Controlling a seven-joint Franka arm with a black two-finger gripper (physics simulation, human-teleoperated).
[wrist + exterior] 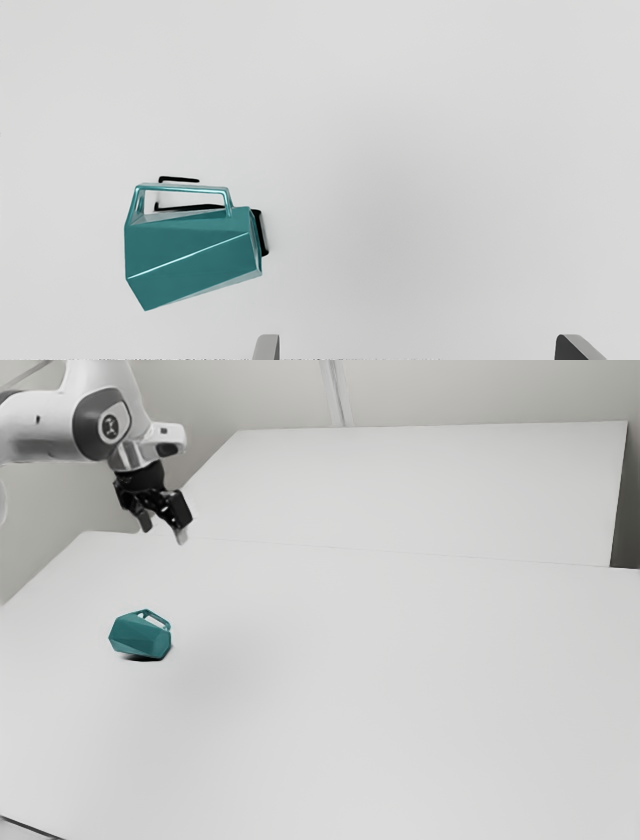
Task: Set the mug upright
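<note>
Mug [192, 255]: lying on its side on the table [400, 690], not upright; handle [182, 189] out to one side of the body in the wrist view. Which end is the mouth I cannot settle. My gripper [163, 530]: raised well above the tabletop, fingers spread wide with nothing between them. In the wrist view the mug sits off to one side of the gap, nearer one fingertip than the other, touching neither. Step in hand, as I judge it: the approach, ahead of a grasp. The next move calls for shifting sideways until the mug lies under the gap, turning the wrist to suit the body or handle, then lowering before closing. The grip should leave room to tip the mug onto its base. Risk noted: the slanted faces could let it roll or slip if I press off-centre.
</note>
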